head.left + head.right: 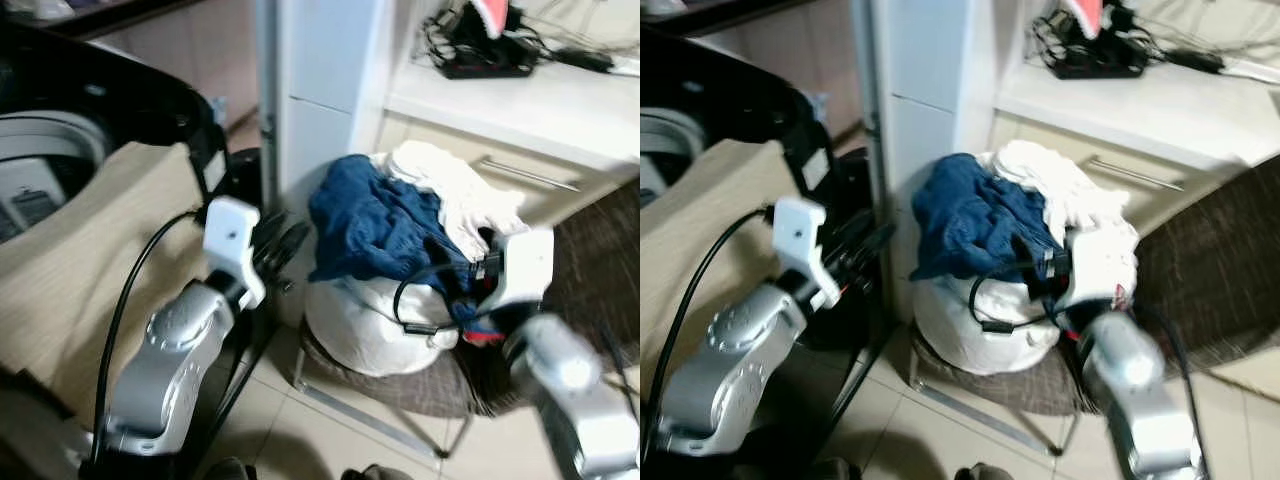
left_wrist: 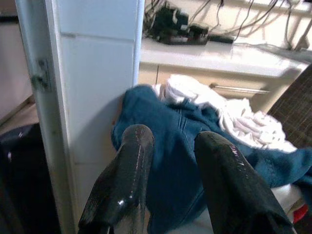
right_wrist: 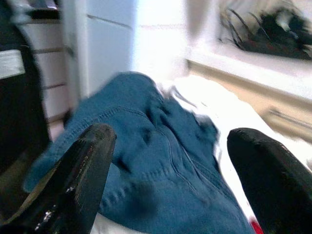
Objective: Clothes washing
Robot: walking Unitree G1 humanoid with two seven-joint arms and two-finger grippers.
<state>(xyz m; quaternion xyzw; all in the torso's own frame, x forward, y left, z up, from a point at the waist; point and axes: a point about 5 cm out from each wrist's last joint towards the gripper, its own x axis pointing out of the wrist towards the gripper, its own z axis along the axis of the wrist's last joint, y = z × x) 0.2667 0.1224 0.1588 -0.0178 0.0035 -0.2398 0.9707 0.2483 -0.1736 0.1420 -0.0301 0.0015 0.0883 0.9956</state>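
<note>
The left gripper (image 1: 285,245) is held at nine o'clock of the laundry pile, its fingers (image 2: 124,180) slightly apart on nothing. The right gripper (image 3: 170,195) is seen at four o'clock, spread wide just before the blue jeans (image 1: 375,225). The jeans are draped over white clothes (image 1: 455,185) heaped in a white bag (image 1: 365,320) on a stool (image 1: 400,390); their long axis cannot be told. The washing machine (image 1: 60,150), lid open, is found at ten o'clock, and the counter (image 1: 530,105) at one o'clock.

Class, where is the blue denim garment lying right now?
In the eye views the blue denim garment lies on the white laundry pile on a low stool, right of the white pillar, below the counter; the right hand is open over it.
</note>
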